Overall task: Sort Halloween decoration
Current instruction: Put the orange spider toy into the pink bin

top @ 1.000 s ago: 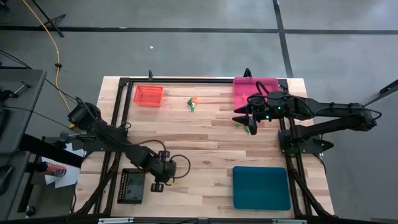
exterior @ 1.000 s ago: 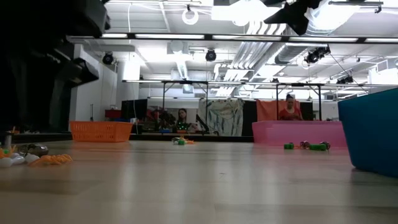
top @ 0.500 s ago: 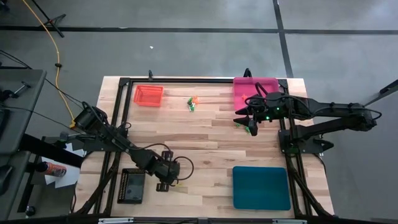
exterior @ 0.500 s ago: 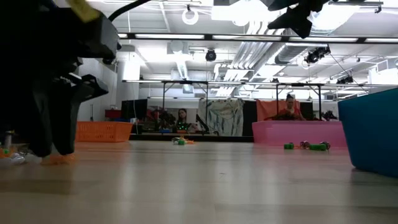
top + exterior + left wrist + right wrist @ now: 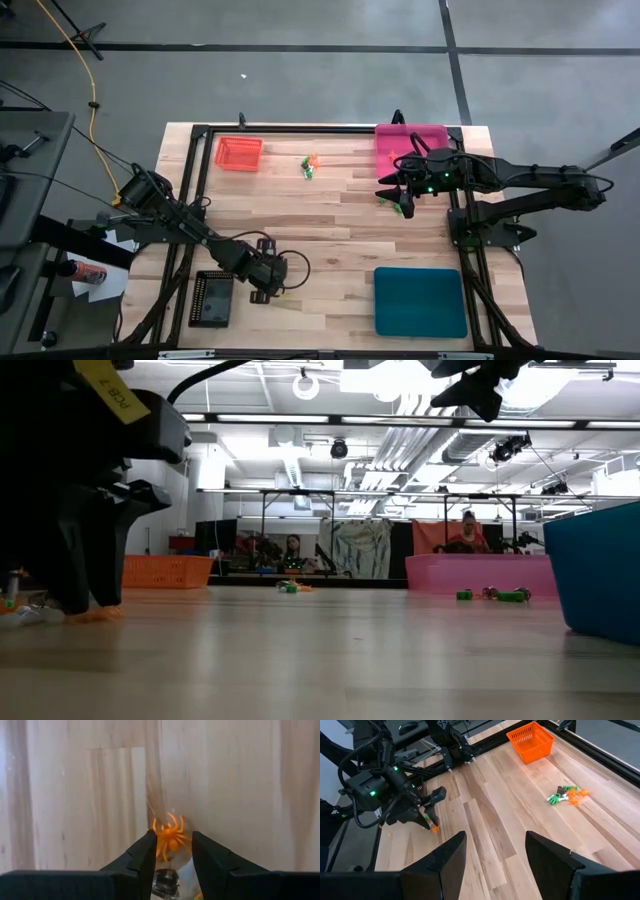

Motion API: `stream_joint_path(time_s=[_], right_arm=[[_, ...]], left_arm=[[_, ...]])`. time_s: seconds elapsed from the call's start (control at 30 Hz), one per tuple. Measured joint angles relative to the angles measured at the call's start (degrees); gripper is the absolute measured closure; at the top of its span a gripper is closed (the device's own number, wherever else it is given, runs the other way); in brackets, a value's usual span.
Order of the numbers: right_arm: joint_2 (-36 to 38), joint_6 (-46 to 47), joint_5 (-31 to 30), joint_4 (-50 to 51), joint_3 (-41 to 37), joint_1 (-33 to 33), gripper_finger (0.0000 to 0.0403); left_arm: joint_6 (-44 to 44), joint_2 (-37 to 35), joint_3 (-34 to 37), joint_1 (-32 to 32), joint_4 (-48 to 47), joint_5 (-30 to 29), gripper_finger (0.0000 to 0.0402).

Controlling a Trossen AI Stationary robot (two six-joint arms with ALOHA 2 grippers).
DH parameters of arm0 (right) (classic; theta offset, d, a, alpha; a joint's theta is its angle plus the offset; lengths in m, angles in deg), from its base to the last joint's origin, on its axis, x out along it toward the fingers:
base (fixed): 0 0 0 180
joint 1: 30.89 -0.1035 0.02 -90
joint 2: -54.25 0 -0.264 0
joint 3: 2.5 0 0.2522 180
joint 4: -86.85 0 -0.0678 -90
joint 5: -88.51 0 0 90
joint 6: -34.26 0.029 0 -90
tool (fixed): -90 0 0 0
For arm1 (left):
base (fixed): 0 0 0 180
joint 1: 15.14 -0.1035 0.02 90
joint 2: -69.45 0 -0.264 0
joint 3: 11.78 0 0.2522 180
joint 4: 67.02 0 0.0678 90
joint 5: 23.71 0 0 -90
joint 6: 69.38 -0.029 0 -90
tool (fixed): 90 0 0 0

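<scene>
Wooden bench from above: left pincer low beside black tray; right pincer hovering by pink tray, released and empty. Level view: dark left arm down over orange trinket. Left wrist: fingers parted around orange spider, not clenched. Picking step, likely; closing and lifting next. Right wrist: small pile of decorations near orange basket. Trinkets under left arm partly hidden.

Bright overhead lighting (soft shadows), blurred foreground.
</scene>
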Motion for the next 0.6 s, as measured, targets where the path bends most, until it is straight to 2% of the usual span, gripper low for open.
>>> stream_joint_path(time_s=[0.13, 0.33, 0.47, 0.6], right_arm=[[0.00, 0.01, 0.00, 0.00, 0.00, 0.00, 0.0206], [0.00, 0.02, 0.00, -0.01, 0.00, 0.00, 0.0206], [0.00, 0.14, 0.00, -0.02, 0.00, 0.00, 0.0206], [0.00, 0.13, 0.00, -0.01, 0.00, 0.00, 0.0206]], left_arm=[[0.07, 0.34, 0.00, -0.72, 0.21, -0.64, 0.0289], [0.09, 3.38, -0.31, -2.33, 1.08, 5.21, 0.0289], [1.14, 3.94, -0.35, -2.93, 0.67, 5.00, 0.0290], [2.09, 3.56, -0.20, -3.88, 0.04, 5.13, 0.0326]])
